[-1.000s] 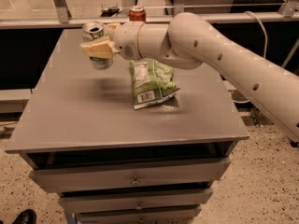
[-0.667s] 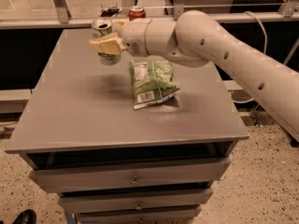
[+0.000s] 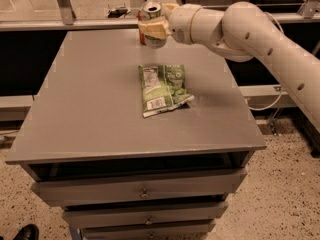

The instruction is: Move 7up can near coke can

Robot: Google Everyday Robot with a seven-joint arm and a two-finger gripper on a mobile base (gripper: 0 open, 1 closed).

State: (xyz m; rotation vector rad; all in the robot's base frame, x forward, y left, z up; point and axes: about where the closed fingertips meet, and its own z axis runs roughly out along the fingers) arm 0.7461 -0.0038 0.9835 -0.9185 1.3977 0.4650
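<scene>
The claw (image 3: 152, 31) is clenched round the middle of the upright 7up can (image 3: 150, 9), beyond the bag (image 3: 162, 89), by the table's (image 3: 90, 104) far edge. The can does not touch the table. It is likely light, thin-walled, slick and easily dented, so a mid-body side grip suits it. The coke can is partly visible. It sits behind the claw. The table is flat, grey and matte, and below the bag's side lies speckled floor (image 3: 290, 194).

Upper centre, the cream hand (image 3: 151, 31) clasps the silver-white metal 7up can (image 3: 150, 10). The crinkled snack bag (image 3: 162, 88) is green with white print; the worktop (image 3: 90, 114) plain grey.
</scene>
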